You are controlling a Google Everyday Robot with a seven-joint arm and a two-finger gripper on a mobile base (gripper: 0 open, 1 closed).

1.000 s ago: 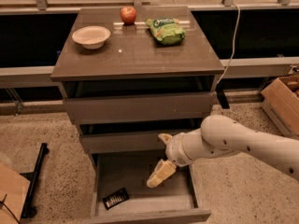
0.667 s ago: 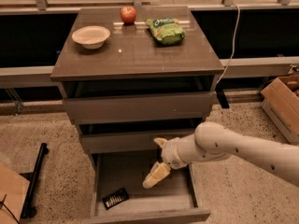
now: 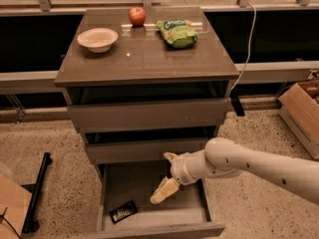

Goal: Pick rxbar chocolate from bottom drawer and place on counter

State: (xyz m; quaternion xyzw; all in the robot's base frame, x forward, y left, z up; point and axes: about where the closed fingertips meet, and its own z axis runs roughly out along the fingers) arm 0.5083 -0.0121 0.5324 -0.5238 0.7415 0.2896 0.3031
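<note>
The rxbar chocolate (image 3: 123, 211) is a small black wrapper lying flat at the front left of the open bottom drawer (image 3: 154, 227). My gripper (image 3: 166, 175) hangs over the middle of the drawer, to the right of and above the bar, not touching it. Its pale fingers (image 3: 163, 190) are spread apart with nothing between them. The white arm reaches in from the right. The counter (image 3: 149, 59) is the glossy grey-brown top of the cabinet.
On the counter stand a white bowl (image 3: 97, 38), a red apple (image 3: 137, 16) and a green chip bag (image 3: 177, 33). The two upper drawers are slightly ajar. A cardboard box (image 3: 303, 114) sits on the floor at right, a black stand (image 3: 36, 193) at left.
The arm has moved left and slightly down over the open drawer, bringing the gripper closer to the bar. The bar has not moved.
</note>
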